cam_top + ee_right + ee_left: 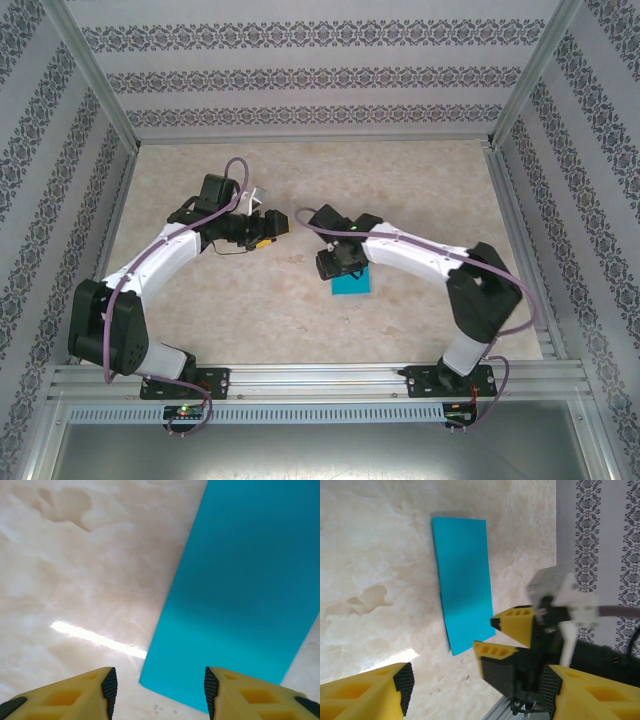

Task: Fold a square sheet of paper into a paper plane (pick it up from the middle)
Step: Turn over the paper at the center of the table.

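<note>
The square sheet of paper (465,577) lies flat on the marble table as a long teal-blue rectangle (245,575). In the top view a small part of the paper (352,284) shows under the right arm's wrist. My right gripper (157,690) hangs open just over one short end of the paper, one finger above the table and the other above the sheet, with nothing between them. The left wrist view shows the right gripper (484,634) with its yellow fingertips apart at the paper's near corner. My left gripper (272,228) is open and empty, up to the left of the paper and apart from it.
Patterned walls (300,70) and aluminium posts (95,85) close in the table on three sides. An aluminium rail (320,385) runs along the near edge by the arm bases. The bare tabletop (400,180) stretches behind both arms.
</note>
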Tool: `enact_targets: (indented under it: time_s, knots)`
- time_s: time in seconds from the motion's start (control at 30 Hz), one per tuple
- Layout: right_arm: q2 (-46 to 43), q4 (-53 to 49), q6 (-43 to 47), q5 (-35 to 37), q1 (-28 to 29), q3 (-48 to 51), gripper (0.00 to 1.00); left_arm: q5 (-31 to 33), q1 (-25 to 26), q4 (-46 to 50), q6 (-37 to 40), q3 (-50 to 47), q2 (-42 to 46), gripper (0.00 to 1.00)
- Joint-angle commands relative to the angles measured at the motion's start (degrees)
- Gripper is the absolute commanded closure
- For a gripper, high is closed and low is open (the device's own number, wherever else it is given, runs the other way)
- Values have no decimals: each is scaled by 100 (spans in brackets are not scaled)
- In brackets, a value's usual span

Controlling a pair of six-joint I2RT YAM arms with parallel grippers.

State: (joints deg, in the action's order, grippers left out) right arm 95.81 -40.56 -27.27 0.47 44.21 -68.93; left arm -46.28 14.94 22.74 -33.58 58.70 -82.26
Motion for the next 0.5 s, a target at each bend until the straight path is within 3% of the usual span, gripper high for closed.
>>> enact_targets:
  time_s: [0.0, 0.23, 0.47]
  knots:
    - [-579, 654, -130, -720, -265, 448, 46, -92, 53, -180, -20, -94, -105, 30]
    - [-1560, 1113, -273, -1247, -1063, 1649, 45, 132, 733, -638, -214, 214, -790, 35]
    - [-2324, 1772, -458, -1923, -1798, 2682, 42, 490, 1477, -848, -262, 864, -1726, 48]
